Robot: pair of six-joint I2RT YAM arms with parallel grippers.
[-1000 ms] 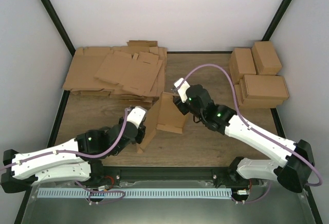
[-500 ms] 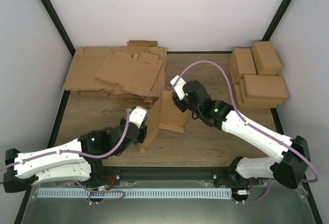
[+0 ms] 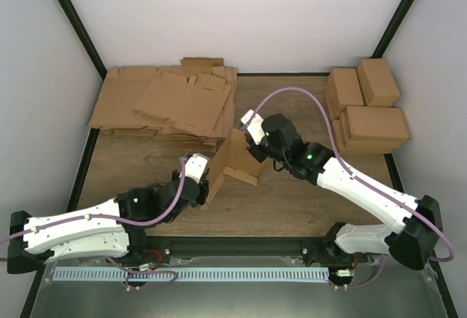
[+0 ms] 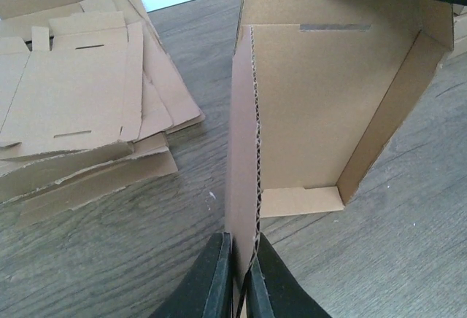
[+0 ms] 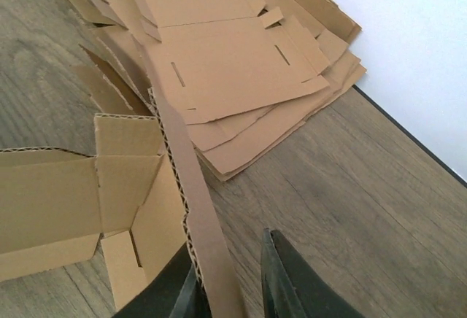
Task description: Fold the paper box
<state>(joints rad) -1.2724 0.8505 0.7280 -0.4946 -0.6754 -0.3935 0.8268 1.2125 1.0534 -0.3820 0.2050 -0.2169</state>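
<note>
Far left of the paper box [image 3: 237,161] you've got a pale wall and a black frame post [image 3: 73,26] slanting up the corner. Beyond the box on that same side, a heap of flat sheets [image 3: 168,103] sprawls across the grey-brown wooden table [image 3: 292,208], notched and slotted, with its near edge close to the box. At the box's near left corner, your left gripper [image 4: 237,281] is pressed together on the upper edge of a raised corrugated wall, pinching it. The box itself sits mid-table, tipped up on its side, with its open tray facing you. At its far right edge, your right gripper [image 5: 228,243] straddles a standing flap [image 5: 193,187]: one finger is against the cardboard and there's a gap at the other, so it isn't clamped. Well right of the box, closed boxes [image 3: 368,110] are stacked at the table's far corner against the right wall.
</note>
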